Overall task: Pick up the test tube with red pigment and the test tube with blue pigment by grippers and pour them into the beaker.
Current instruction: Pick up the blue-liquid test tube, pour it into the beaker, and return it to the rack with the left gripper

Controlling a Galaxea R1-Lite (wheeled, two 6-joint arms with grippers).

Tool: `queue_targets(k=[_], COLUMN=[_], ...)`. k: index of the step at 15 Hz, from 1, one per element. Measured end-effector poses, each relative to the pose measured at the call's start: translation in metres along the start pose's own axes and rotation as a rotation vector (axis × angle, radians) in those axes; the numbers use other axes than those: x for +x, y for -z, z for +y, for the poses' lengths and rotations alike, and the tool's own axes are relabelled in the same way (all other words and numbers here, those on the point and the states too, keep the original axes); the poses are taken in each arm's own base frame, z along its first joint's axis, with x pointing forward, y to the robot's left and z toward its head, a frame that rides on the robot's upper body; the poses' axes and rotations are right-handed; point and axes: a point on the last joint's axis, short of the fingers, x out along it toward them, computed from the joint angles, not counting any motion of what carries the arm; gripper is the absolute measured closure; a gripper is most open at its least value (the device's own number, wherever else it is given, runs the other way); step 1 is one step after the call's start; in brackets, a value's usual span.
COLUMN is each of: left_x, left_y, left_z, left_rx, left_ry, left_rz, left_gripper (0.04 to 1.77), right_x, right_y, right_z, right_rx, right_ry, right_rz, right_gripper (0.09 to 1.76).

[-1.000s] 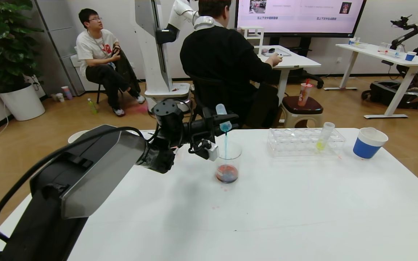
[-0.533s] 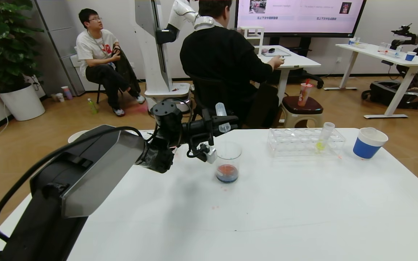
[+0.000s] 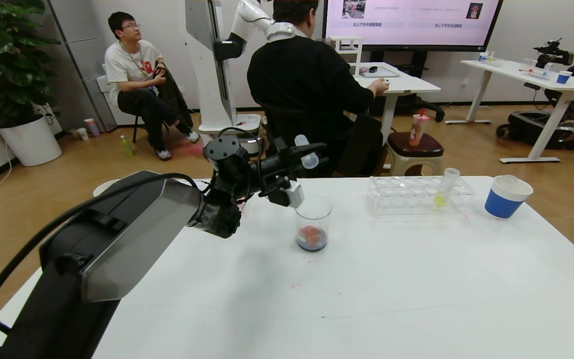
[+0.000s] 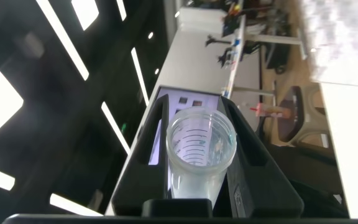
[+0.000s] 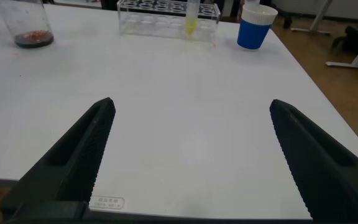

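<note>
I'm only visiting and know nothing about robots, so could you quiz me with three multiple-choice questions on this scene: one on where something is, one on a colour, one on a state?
1. Where is the test tube that the left gripper holds?
A. above the beaker
B. in the rack
C. lying on the table

2. What colour is the liquid in the tube standing in the rack?
A. blue
B. yellow-green
C. red

3. How is the held tube?
A. full of blue
B. capped
C. almost emptied

Answers: 1 A, the jaws hold it over the beaker. 2 B, yellow-green shows at its bottom. 3 C, its inside looks clear in the left wrist view.
</note>
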Motion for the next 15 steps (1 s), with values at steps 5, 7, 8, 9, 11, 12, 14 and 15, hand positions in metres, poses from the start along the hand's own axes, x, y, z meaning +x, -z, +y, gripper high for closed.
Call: queue_targets(k=[5,7,8,9,11,12,14,15], left_x=[0.02,0.023,0.022,0.02,0.012,0.008,0.003,0.001], left_y=[-0.023,-0.028,-0.028,-0.026,-0.028,-0.031,-0.04,-0.043], left_z=[0.036,0.051,0.057,0.062,0.065,0.067,0.076,0.081], left_rx=[-0.404,-0.541,-0.602,-0.687,-0.835,-0.911,-1.051,-1.102], left_ry=[-0.463,-0.622,-0.683,-0.727,-0.755,-0.77,-0.805,-0.826], left_rz=[0.476,0.66,0.756,0.849,1.008,1.054,1.108,1.131], left_gripper=[1.27,1.27,1.27,1.27,1.27,1.27,1.27,1.27], right_x=[0.0,0.0,0.0,0.0,0.0,0.0,0.0,0.0], right_y=[0.0,0.0,0.0,0.0,0.0,0.0,0.0,0.0], right_z=[0.0,0.0,0.0,0.0,0.0,0.0,0.0,0.0], right_rx=[0.0,0.0,0.0,0.0,0.0,0.0,0.0,0.0], right_ry=[0.0,0.0,-0.001,0.0,0.0,0.0,0.0,0.0], right_rz=[0.0,0.0,0.0,0.0,0.0,0.0,0.0,0.0], right_gripper=[0.11,0.11,0.11,0.11,0.11,0.11,0.11,0.11])
